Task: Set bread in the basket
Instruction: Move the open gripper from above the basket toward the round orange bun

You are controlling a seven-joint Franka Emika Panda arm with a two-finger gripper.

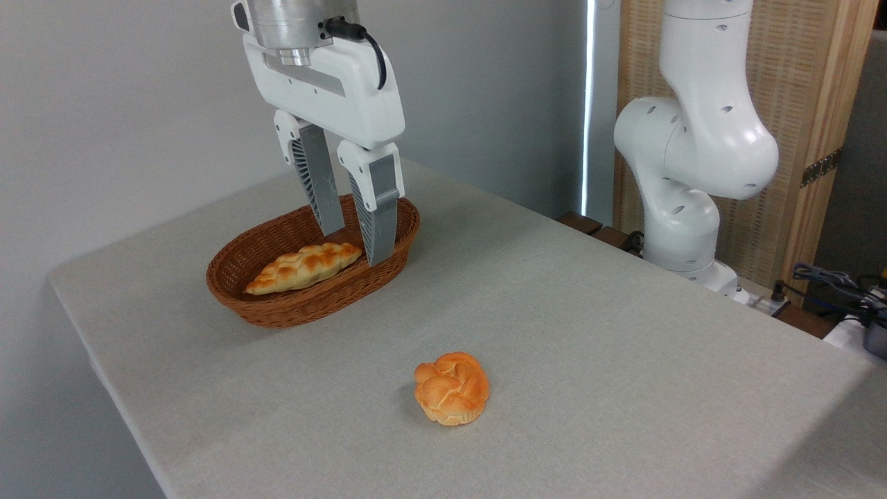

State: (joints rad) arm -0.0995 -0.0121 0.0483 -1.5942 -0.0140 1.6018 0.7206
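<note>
Orange-gold bun (452,396) sits bare on the grey cloth of the table (624,360), well apart from the gripper (355,248) and nearer the camera than it, a little to its right. Gripper hangs over the right end of the basket (277,312), fingers spread with a clear gap between them, pinching nothing.

Step in hand, as we judge it: fetch the bun. We would lift clear of the basket rim first, travel toward the camera until the fingers straddle the bun, then come down with the gap wider than the dome. We would close low on its sides, not on the knotted top, where the glossy crust looks likely to slip. The cloth may drag if the tips touch it.

Basket contents: one long braided loaf (303,267), lying lengthwise just left of and below the fingertips. Room remains at the right end, directly under the gripper; we would drop the bun there.
</note>
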